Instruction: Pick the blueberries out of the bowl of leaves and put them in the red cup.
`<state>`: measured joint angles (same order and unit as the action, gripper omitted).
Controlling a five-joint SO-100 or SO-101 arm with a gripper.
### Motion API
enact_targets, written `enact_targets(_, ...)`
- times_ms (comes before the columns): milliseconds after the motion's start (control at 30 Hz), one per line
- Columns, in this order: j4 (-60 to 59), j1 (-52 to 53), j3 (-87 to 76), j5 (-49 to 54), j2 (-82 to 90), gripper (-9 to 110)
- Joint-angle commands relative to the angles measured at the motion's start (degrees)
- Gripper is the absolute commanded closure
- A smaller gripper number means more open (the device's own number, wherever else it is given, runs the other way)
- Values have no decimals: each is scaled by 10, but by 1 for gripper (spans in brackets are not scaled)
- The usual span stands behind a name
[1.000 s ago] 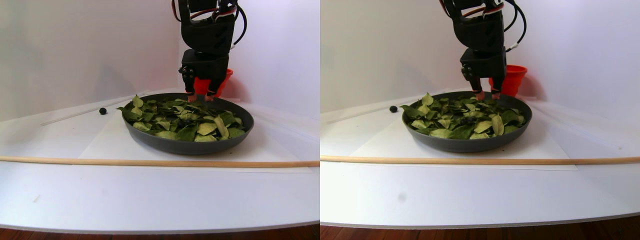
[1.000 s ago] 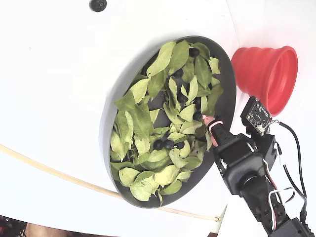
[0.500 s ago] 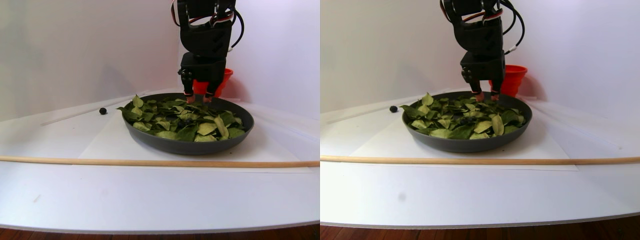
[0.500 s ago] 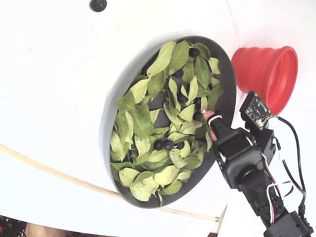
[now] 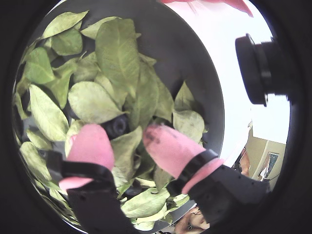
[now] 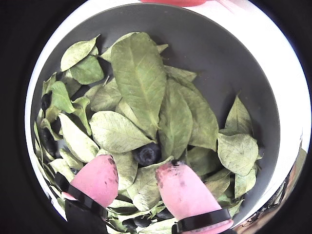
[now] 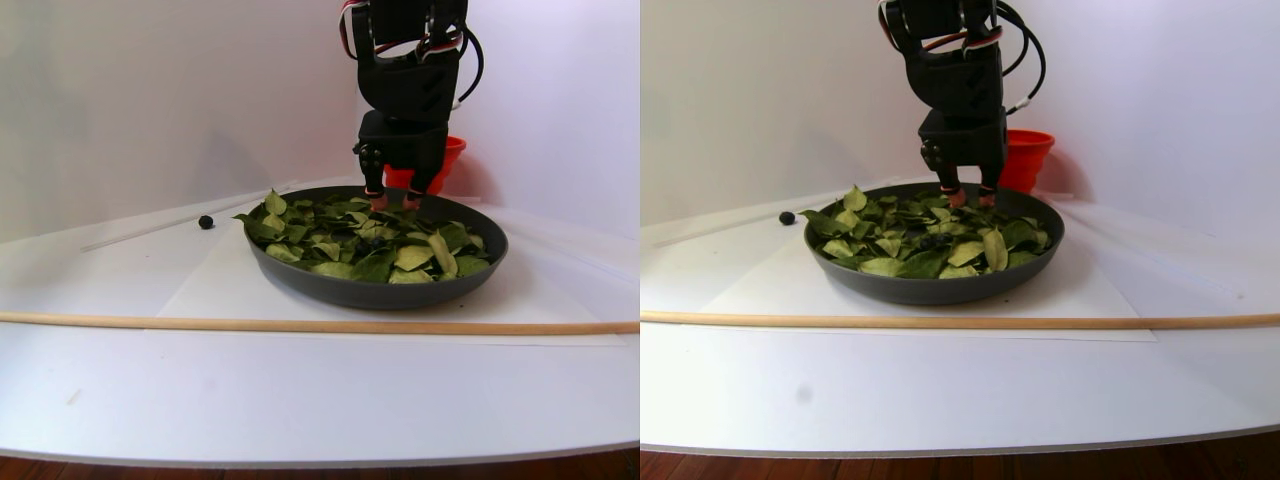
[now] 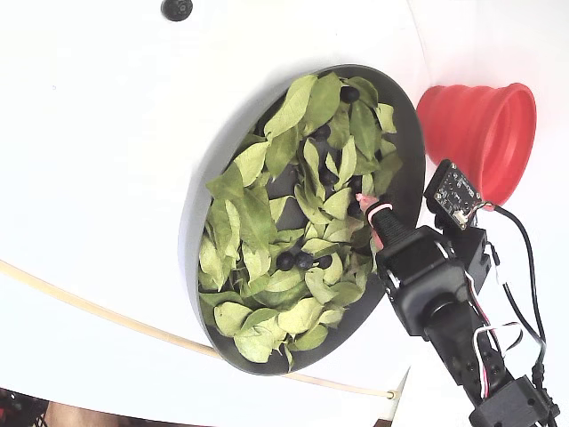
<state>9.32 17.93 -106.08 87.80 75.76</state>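
The dark grey bowl (image 8: pixel 405 169) holds many green leaves (image 8: pixel 258 222). Several blueberries (image 8: pixel 285 261) lie among them. My gripper (image 8: pixel 367 206) hangs open over the bowl's side nearest the red cup (image 8: pixel 484 129), its pink fingertips (image 6: pixel 100 175) down at the leaves. In both wrist views one blueberry (image 6: pixel 146 154) (image 5: pixel 116 126) lies just ahead of the gap between the fingertips, apart from them. The gripper (image 6: pixel 136 166) (image 5: pixel 127 137) holds nothing. In the stereo pair view the gripper (image 7: pixel 392 200) stands at the bowl's (image 7: pixel 380 290) far rim, in front of the red cup (image 7: pixel 445 155).
One loose dark berry (image 7: pixel 206 221) lies on the white table outside the bowl; it also shows in the fixed view (image 8: pixel 177 9). A long wooden rod (image 7: pixel 300 323) lies across the table in front of the bowl. A white wall stands behind.
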Motion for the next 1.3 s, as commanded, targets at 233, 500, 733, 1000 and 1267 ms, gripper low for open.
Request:
enact_targets(233, 22, 6, 42, 4, -8, 87)
enact_targets(500, 22, 11, 60, 6, -24, 87)
enact_targets(733, 23, 13, 69, 9, -35, 87)
enact_targets(1000, 23, 19, 83, 10, -54, 87)
enact_targets(1267, 23, 25, 87, 11, -70, 86)
